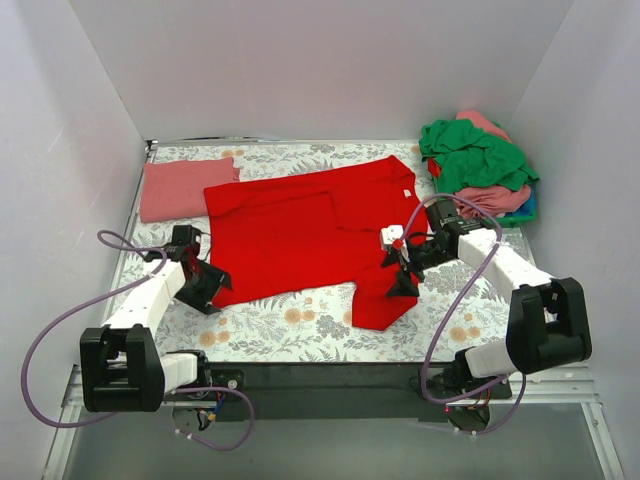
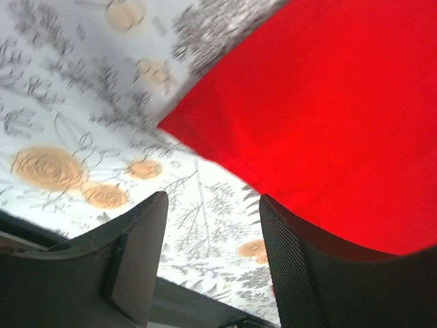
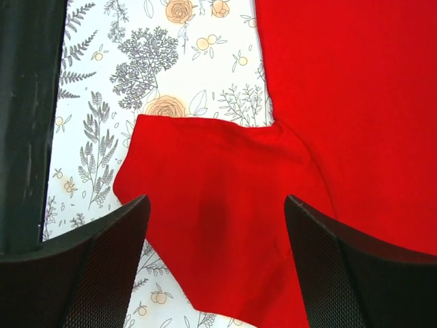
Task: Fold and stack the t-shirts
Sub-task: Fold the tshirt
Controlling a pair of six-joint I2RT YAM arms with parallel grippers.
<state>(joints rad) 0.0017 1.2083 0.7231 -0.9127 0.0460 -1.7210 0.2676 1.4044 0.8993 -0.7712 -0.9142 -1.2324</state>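
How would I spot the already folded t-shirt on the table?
Start at the floral tablecloth and go to its far left corner. The salmon-pink t-shirt lies there, beside the spread-out red t-shirt. It alone is folded into a neat rectangle.

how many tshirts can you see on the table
5 visible: a red tee spread in the centre, a folded salmon tee back left, and a green tee, pink tee and blue tee heaped back right. The heap may hide more.
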